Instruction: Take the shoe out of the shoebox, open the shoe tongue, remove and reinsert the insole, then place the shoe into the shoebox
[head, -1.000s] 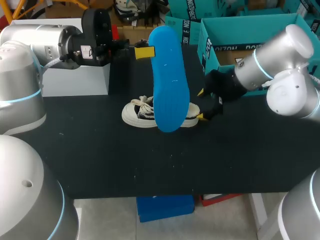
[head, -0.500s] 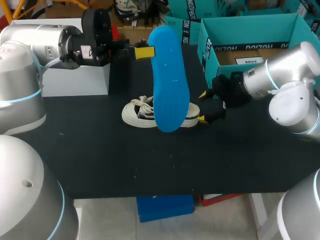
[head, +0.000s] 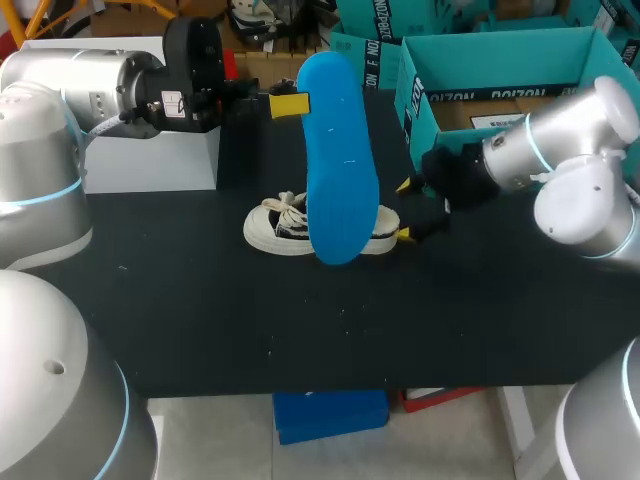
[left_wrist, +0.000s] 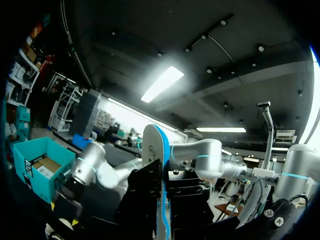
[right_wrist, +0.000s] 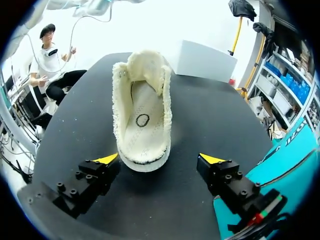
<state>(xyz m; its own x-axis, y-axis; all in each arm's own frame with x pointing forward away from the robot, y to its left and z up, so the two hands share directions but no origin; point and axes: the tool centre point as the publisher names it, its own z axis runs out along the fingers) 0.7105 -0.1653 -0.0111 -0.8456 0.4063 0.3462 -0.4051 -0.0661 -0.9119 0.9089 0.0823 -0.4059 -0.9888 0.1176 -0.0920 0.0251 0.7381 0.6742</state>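
Still pinching the insole (head: 340, 170) in the left gripper (head: 288, 104), holding it high over the shoe (head: 275, 225) on the table (head: 200, 320), nothing moved there. Over at the heel, keeping the right gripper (head: 403, 209) spread wide (arm swung about, tips barely shifted), touching nothing. Probably lining up to steady the shoe for reinsertion. Shoebox (head: 500, 60) waiting just behind.

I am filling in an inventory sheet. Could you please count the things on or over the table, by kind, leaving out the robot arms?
shoe: 1
blue insole: 1
teal shoebox: 1
white box: 1
Total: 4
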